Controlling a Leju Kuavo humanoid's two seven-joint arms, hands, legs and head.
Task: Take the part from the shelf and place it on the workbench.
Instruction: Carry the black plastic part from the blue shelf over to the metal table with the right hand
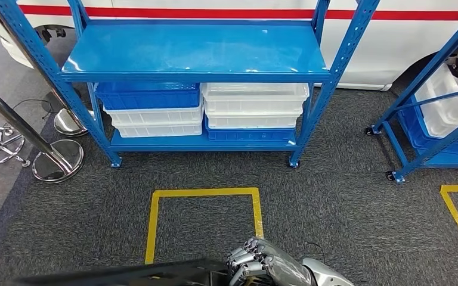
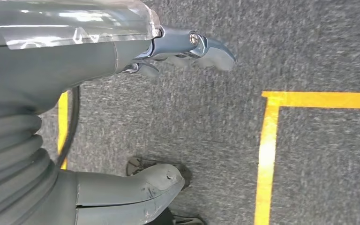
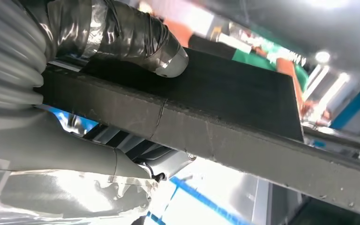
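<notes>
My right hand (image 1: 266, 266) sits low in the head view, its fingers (image 1: 243, 260) curled over the edge of a flat black foam-like panel (image 1: 125, 274), the part I carry. In the right wrist view my taped thumb (image 3: 136, 37) presses on the panel's broad dark face (image 3: 225, 89) and my other fingers lie under it, so that hand grips the panel by its thick edge.

My left hand (image 2: 122, 117) hangs over the grey carpet floor (image 2: 309, 47); its thumb (image 2: 136, 192) and silver-grey fingers (image 2: 192, 47) stand apart with nothing between them.

Ahead stands a blue steel shelf rack (image 1: 197, 50), its upper board bare and glossy. On its lower board, stacked plastic crates: a blue crate (image 1: 148, 95) over white ones (image 1: 154, 122) on the left, clear-white crates (image 1: 253, 98) over a blue one on the right. A yellow tape square (image 1: 203, 193) marks the carpet in front. Behind the rack is a white vehicle body with a red stripe (image 1: 214, 12). I can read no writing or labels anywhere.
</notes>
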